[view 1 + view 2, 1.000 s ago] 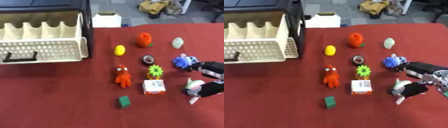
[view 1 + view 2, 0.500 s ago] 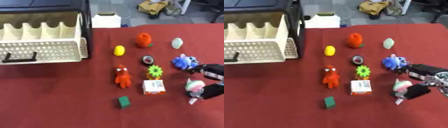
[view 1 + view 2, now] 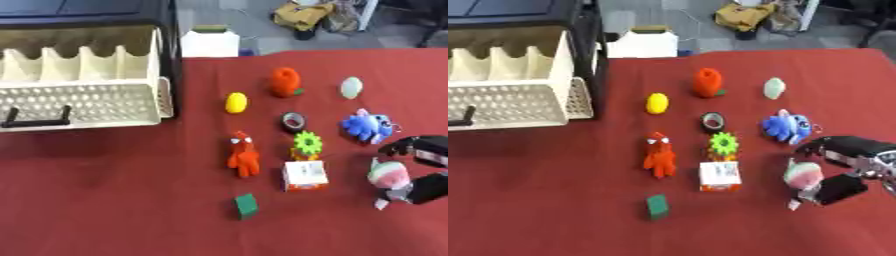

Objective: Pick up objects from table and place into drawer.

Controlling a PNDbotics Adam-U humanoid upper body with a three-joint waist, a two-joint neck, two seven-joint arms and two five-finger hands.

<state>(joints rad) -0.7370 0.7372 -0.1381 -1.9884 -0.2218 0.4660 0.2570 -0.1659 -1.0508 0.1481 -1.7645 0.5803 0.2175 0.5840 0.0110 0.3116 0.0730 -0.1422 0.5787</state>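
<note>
Pink-and-green round toy (image 3: 803, 173) sits between the open jaws of the right robot hand (image 3: 846, 170); lift clear of the red counter (image 3: 553, 200) before carrying to the drawer (image 3: 79, 95).

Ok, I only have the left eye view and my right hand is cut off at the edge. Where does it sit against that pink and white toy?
Observer: The right eye view shows more of the right hand. It is on the right side of the pink and white toy, with black parts above and below it. I cannot tell whether it has a grip.
Operator: Does the table go on past the hand?
Observer: Yes. The red table continues to the hand's right, and its far right corner shows here.
</note>
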